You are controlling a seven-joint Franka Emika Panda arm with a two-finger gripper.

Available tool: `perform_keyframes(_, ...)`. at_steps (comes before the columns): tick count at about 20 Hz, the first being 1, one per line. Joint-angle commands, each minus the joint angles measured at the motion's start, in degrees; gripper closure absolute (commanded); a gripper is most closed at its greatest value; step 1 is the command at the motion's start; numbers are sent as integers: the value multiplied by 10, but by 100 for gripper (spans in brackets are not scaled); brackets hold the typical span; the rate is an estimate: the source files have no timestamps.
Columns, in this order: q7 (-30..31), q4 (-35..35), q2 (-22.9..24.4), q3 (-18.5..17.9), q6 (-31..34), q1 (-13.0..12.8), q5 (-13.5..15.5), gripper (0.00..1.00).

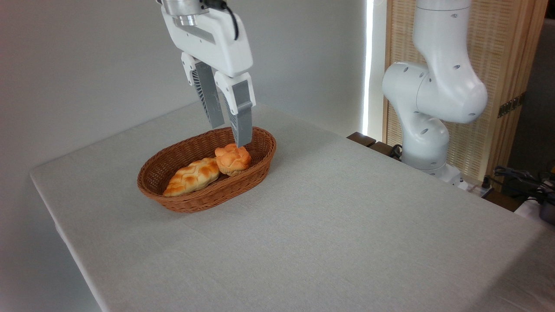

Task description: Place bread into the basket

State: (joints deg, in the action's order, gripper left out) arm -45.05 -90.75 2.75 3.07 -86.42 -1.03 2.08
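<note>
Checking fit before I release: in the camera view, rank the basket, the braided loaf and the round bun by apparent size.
1. The basket, clearly largest; it holds both breads.
2. The braided loaf, roughly double the bun's length.
3. The round bun, smallest.
They sit together, so nearness hardly skews this. The hand is open well above the bun.

Golden-orange bread [233, 159] — brown woven basket [171, 201].
</note>
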Motion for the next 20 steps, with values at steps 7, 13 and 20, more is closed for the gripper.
perform_keyframes(7,-3,4,-3,-10,8,-5,12,0)
perform_keyframes(13,-2,5,-13,-11,3,-10,6,0)
perform_keyframes(20,-1,6,-13,-34,2,-24,6,0)
